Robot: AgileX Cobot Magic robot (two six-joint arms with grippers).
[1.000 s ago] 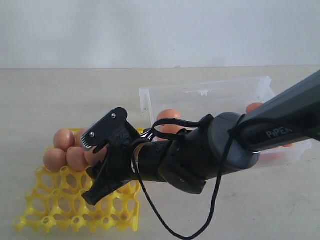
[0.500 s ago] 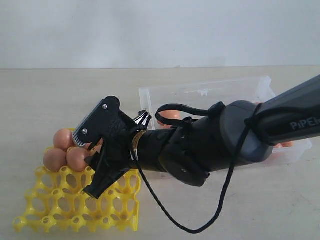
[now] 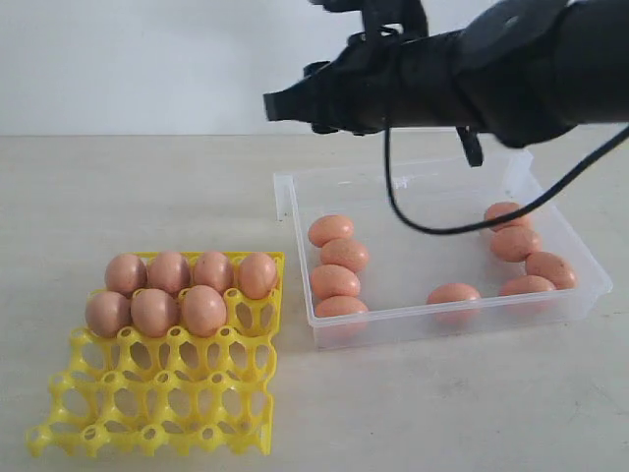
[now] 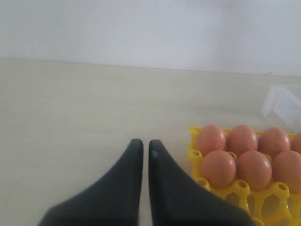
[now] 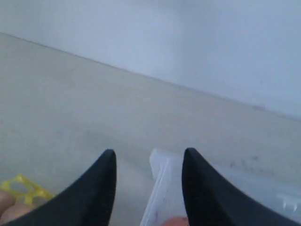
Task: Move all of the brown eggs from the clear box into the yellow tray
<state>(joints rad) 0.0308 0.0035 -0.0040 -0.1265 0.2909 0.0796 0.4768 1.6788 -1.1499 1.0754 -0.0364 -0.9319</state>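
On the left of the bench (image 3: 118,187), the yellow tray (image 3: 157,413) carries seven brown eggs (image 3: 169,272) in its two far rows. The left tool (image 4: 142,143) sits near the tray, its jaws pinched almost together on nothing. To the right, the clear box (image 3: 423,187) holds nine more eggs: four lie in a column along its left wall, long axes across the box, and five sit loosely at its right end. The right tool (image 5: 146,155) hangs high over the box's left rear corner, jaws apart and empty, so that column lies below it and this arm looks the nearer.
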